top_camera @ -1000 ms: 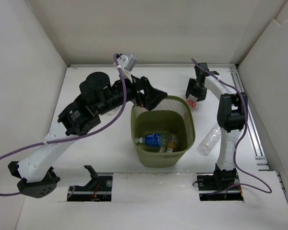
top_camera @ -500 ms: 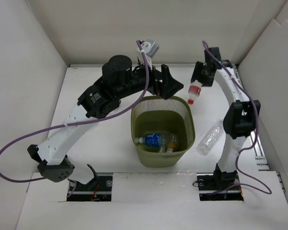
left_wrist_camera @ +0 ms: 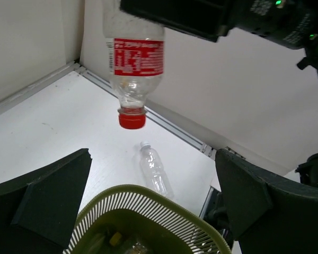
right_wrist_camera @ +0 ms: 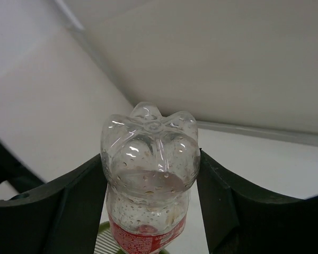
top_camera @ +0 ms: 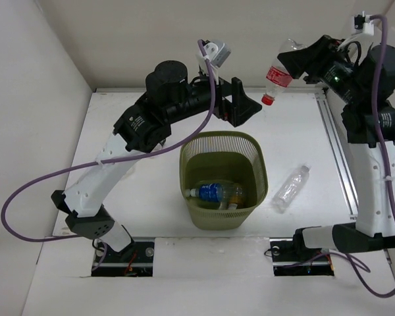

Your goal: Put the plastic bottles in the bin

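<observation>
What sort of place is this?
Probably a lab test cell: white panel walls boxing in a white table, left arm and right arm bolted at its near edge, plus a mesh bin.

My left arm (top_camera: 118, 148) climbs from its base and reaches up and to the right. Its hand (top_camera: 245, 105) is held high, fingers spread wide with nothing between them. My right arm (top_camera: 368, 164) stands nearly upright, wrist turned to the left. Its hand (top_camera: 295, 59) is clamped on the base end of a red-labelled bottle (top_camera: 275, 74) that hangs cap down.
</observation>
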Tool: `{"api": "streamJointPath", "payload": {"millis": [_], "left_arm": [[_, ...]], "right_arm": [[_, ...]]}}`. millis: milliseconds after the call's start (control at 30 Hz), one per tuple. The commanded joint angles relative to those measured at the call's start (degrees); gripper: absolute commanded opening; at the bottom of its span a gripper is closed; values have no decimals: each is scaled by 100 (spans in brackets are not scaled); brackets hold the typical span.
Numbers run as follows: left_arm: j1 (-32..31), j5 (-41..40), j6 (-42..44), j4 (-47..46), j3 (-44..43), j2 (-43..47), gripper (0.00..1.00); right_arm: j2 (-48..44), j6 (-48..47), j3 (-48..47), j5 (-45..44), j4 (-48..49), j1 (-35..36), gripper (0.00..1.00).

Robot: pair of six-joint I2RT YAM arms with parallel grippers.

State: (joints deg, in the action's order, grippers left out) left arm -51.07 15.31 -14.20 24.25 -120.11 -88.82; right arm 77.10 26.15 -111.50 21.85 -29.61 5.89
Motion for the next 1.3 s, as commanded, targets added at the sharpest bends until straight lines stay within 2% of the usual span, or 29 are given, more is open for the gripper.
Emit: {"api": "streamJointPath", "payload": {"millis": [0, 67, 200, 433, 467, 500, 533, 567, 600, 633, 667, 700, 733, 833, 867, 933, 967, 1033, 1067, 1100, 1133, 1200, 1267], "left_arm": [[-35, -2, 233, -315, -162, 31, 100], [-35, 103, 286, -569, 30, 101, 100], [-35, 306, 286, -1000, 566, 303, 100], [-35, 411, 286, -1115, 744, 374, 100], [-35, 411, 286, -1115, 744, 374, 97], [-35, 472, 286, -1115, 805, 374, 90], [-35, 551, 286, -1168, 892, 374, 49], [-35, 552, 286, -1168, 946, 374, 27], [-35, 552, 234, -1220, 1016, 452, 14], [-35, 552, 233, -1221, 1086, 540, 6], [-35, 552, 233, -1221, 1269, 593, 6], [-35, 552, 181, -1273, 1376, 715, 6], [-87, 552, 180, -1274, 1507, 786, 6], [-201, 631, 119, -1457, 2183, 1128, 5], [-358, 631, 49, -1510, 2385, 1225, 5], [-640, 274, 49, -1563, 2931, 1497, 6], [-920, 192, 49, -1564, 3098, 1568, 10], [-1063, 192, -38, -1564, 3529, 1709, 25], [-1063, 192, -118, -1729, 3713, 1892, 56], [-1063, 192, -179, -1792, 3889, 1990, 72], [-1063, 192, -241, -1871, 4221, 2095, 100], [-1063, 34, -302, -2020, 4461, 2316, 100], [-1063, -89, -303, -2021, 4523, 2368, 100]], "right_arm": [[16, 469, 146, 1066, 877, 175, 0], [-142, 653, 329, 1461, 1191, 403, 0], [-371, 961, 725, 1664, 1728, 790, 0], [-450, 1270, 832, 1735, 2055, 1572, 0], [-502, 1270, 832, 1666, 2055, 1651, 0], [-503, 1270, 832, 1587, 2055, 1704, 0], [-503, 1270, 884, 1586, 2055, 1757, 3], [-503, 1270, 885, 1586, 2055, 1758, 8], [-503, 1270, 972, 1586, 2055, 1758, 17], [-590, 1217, 1042, 1586, 2055, 1688, 61], [-695, 1217, 1252, 1534, 2055, 1687, 74], [-749, 1139, 1341, 1533, 1977, 1609, 80], [-819, 929, 1420, 1385, 1854, 1486, 98], [-1126, 401, 1535, 605, 837, 1397, 100], [-1188, 147, 1535, -199, 138, 1345, 100], [-1337, -22, 1535, -1108, -587, 1345, 100], [-1399, -22, 1587, -1948, -903, 1345, 100], [-1705, 56, 2008, -2656, -1625, 1345, 100], [-1838, 126, 2219, -3251, -1784, 1345, 100], [-1969, 197, 2699, -3518, -1977, 1345, 100], [-2232, 258, 2965, -3773, -2031, 1345, 100], [-2436, 415, 3466, -4491, -2127, 1153, 100], [-2559, 548, 4082, -4724, -2251, 924, 100]]}}
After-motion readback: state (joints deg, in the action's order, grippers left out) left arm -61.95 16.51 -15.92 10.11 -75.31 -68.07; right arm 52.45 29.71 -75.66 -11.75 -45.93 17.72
